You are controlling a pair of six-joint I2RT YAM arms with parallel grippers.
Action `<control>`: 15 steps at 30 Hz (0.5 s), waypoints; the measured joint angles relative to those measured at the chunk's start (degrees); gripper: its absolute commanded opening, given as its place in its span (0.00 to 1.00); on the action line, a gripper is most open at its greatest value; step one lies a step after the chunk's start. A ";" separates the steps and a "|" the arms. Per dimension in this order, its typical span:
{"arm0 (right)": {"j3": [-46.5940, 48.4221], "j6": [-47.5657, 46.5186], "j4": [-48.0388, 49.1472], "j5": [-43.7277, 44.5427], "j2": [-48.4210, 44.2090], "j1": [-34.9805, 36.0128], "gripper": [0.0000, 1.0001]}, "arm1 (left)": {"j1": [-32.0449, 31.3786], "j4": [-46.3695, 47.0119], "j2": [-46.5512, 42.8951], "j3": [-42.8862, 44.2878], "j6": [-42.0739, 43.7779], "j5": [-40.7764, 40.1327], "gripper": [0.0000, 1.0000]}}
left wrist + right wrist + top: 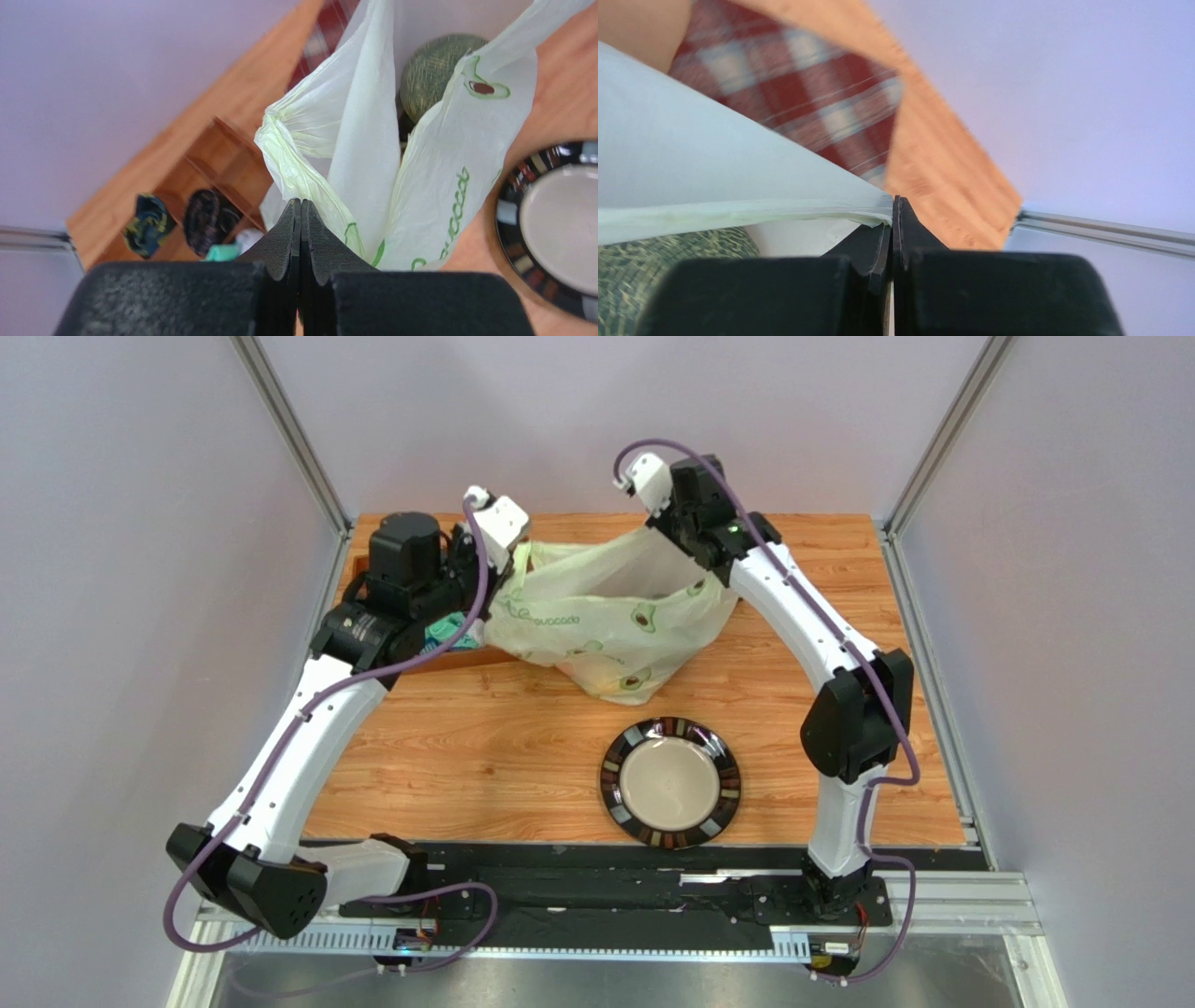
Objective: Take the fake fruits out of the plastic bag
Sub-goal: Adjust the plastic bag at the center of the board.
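The plastic bag (613, 613) sits at the back middle of the table, pale yellowish with green print, its mouth pulled wide between both grippers. My left gripper (494, 588) is shut on the bag's bunched left handle (295, 168), its jaws pressed together. My right gripper (697, 567) is shut on the bag's right edge (808, 208), which runs taut into its tips. Of the fake fruits, only a netted grey-green melon (439, 70) shows, lying inside the open bag; it is also at the lower left in the right wrist view (668, 280). Any other fruits are hidden by the bag.
A dark-rimmed round plate (671, 781) lies in front of the bag, nearer the arms. A red plaid cloth (794, 91) lies under the bag at the back. A wooden compartment box (210, 175) holding small dark items stands left of the bag.
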 measured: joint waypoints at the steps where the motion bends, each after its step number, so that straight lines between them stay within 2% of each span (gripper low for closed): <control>1: 1.99 0.07 0.63 0.35 -0.46 -0.59 0.00 | 0.02 0.90 0.96 2.38 0.11 -0.44 0.00; 6: 0.92 0.26 1.75 1.07 -7.10 -1.46 0.00 | 0.00 3.98 0.87 7.67 0.20 0.68 0.00; 8: -5.73 0.39 3.65 1.51 -12.31 -1.44 0.00 | 0.00 4.11 -1.03 5.81 0.13 2.32 0.00; 9: -9.57 0.42 3.78 1.70 -14.93 -1.29 0.03 | 0.00 4.26 -1.99 4.13 0.07 3.15 0.00; 10: -13.88 0.42 4.66 1.97 -17.38 -1.18 0.11 | -0.02 4.66 -3.45 1.36 -0.22 4.22 0.00; 11: -18.36 0.46 5.25 2.14 -19.56 -1.09 0.33 | -0.22 4.50 -4.74 -1.57 -0.59 5.25 0.00; 14: -28.00 0.92 2.99 3.39 -22.16 -1.20 0.53 | -1.46 3.21 -7.15 -10.62 -2.58 7.10 0.00; 15: -29.14 1.57 1.62 3.30 -22.16 -1.29 0.54 | -1.70 2.71 -7.32 -13.03 -3.67 7.50 0.00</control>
